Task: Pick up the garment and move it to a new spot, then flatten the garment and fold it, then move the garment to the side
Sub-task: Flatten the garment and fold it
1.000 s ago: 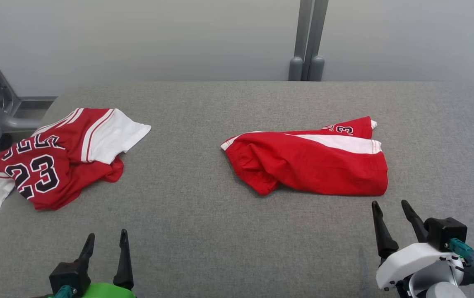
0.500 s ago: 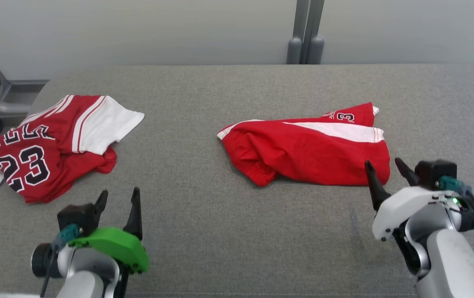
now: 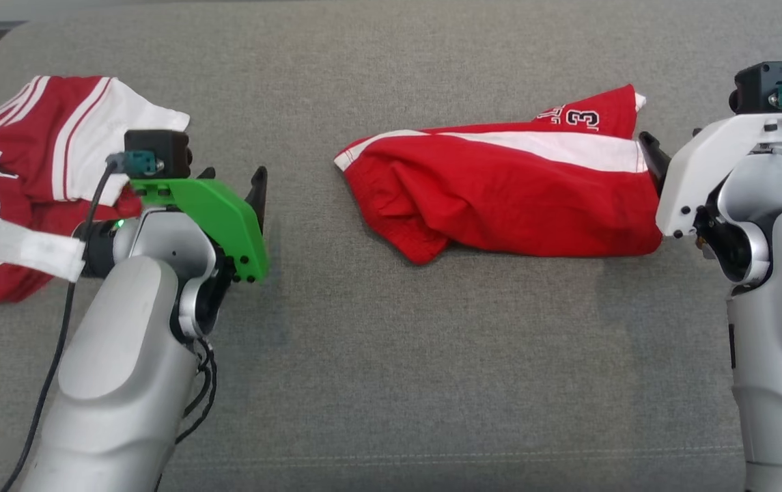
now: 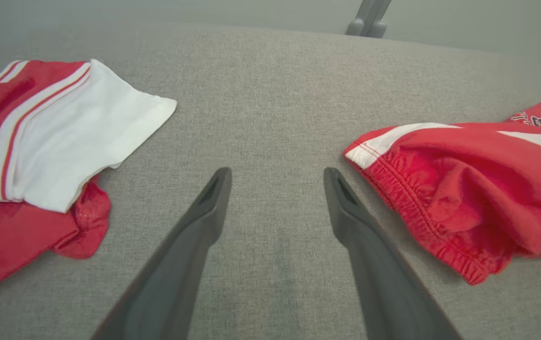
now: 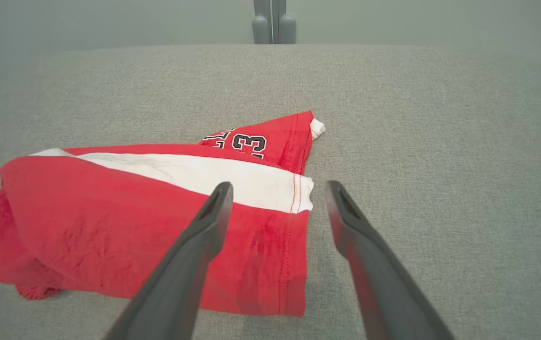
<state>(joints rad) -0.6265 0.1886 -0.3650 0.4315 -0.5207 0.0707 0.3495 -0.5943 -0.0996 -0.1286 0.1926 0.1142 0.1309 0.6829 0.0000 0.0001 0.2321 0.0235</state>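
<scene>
Just beside right gripper point(image 5: 278, 185), red shorts point(image 5: 109, 222).

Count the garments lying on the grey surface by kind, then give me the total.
Red shorts: 1
Red and white jersey: 1
Total: 2

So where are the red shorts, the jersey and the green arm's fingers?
red shorts point(image 3: 500, 205), head view, red cloth below the white stripe.
jersey point(image 4: 76, 127), left wrist view, on its white panel.
left fingers point(image 4: 197, 236), left wrist view, on the left-hand finger's shaft.
</scene>
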